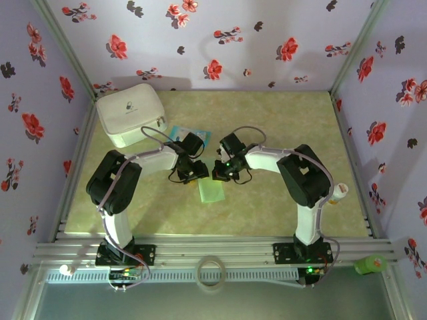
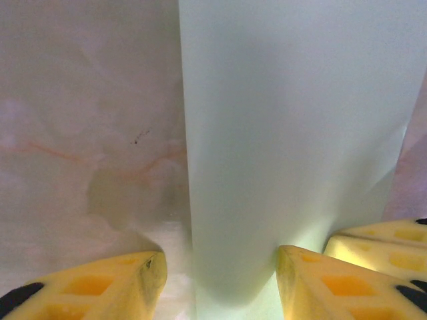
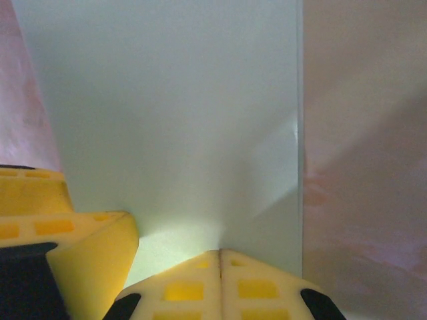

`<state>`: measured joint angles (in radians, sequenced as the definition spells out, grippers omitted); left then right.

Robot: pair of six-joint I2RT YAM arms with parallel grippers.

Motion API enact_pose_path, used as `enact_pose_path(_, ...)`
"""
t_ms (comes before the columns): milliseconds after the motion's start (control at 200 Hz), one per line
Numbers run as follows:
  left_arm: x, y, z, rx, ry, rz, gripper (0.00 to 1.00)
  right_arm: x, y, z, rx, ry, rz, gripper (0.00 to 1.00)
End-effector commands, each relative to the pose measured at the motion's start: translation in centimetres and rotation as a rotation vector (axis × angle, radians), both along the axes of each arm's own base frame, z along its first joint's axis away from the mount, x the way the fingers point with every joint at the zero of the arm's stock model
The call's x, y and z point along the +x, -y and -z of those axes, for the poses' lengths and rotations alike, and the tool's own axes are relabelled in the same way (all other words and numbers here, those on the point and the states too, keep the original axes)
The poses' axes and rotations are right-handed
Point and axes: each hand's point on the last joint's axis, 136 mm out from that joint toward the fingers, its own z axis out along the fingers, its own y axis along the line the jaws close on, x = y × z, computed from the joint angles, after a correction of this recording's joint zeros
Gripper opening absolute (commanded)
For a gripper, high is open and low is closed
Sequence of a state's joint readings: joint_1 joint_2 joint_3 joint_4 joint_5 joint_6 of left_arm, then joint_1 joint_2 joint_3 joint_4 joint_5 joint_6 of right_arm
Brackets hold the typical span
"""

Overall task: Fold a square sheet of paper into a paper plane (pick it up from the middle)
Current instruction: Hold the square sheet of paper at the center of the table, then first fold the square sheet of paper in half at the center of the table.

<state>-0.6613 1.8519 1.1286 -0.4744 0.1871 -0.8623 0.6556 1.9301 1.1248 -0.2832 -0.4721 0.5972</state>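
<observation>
Floral wallpaper closes in a marbled yellowish table (image 1: 287,127). Near its centre lies the square sheet of paper (image 1: 212,192), pale green and folded to a narrow strip, with both arms meeting over its twelve o'clock end. From nine o'clock comes the left gripper (image 1: 197,177); in its wrist view its yellow fingers (image 2: 100,290) stand apart astride the strip's nine o'clock edge, the three o'clock one over the paper, the other clear of it. From three o'clock comes the right gripper (image 1: 219,176), its fingertips (image 3: 193,287) pressed together and resting on the paper. At ten o'clock sits a white zipped pouch (image 1: 130,119), a small blue-and-white packet (image 1: 179,133) just beside its four o'clock corner
</observation>
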Motion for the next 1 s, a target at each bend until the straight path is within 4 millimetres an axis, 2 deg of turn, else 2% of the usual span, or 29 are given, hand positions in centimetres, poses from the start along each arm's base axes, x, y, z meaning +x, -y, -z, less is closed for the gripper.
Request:
enact_pose_path(0, -1.3, -1.6, 3.7, 0.099, -0.05, 0.007, 0.51, -2.8, 3.7, 3.9, -0.191, -0.074, -0.018, 0.0)
enact_pose_path(240, 1.6, 1.7, -4.3, -0.08, 0.117, 0.028, 0.6, -2.6, 5.4, 3.7, -0.204, -0.08, 0.065, 0.0)
enact_pose_path(365, 1.9, 2.7, -6.5, -0.161, 0.157, 0.027, 0.61, -2.4, 6.8, 3.5, -0.174, -0.089, 0.144, 0.0)
enact_pose_path(490, 1.8, 3.7, -7.4, -0.251, 0.174, 0.019, 0.55, -2.1, 8.5, 2.9, -0.174, -0.075, 0.202, 0.0)
enact_pose_path(565, 1.8, 4.7, -8.0, -0.325, 0.184, 0.029, 0.47, -2.0, 9.2, 2.8, -0.168, -0.073, 0.219, 0.0)
enact_pose_path(800, 1.4, 8.0, -8.8, -0.55, 0.187, 0.092, 0.17, -1.8, 9.4, 2.6, -0.159, -0.074, 0.223, 0.0)
enact_pose_path(890, 1.0, 8.7, -8.5, -0.596, 0.17, 0.118, 0.03, -1.7, 9.3, 2.5, -0.156, -0.073, 0.223, 0.0)
enact_pose_path(930, 0.9, 8.8, -8.2, -0.595, 0.168, 0.127, 0.0, -1.7, 9.4, 2.6, -0.157, -0.072, 0.226, 0.0)
enact_pose_path(995, 0.8, 8.9, -7.7, -0.587, 0.162, 0.138, 0.0, -1.6, 9.4, 2.6, -0.16, -0.074, 0.227, 0.0)
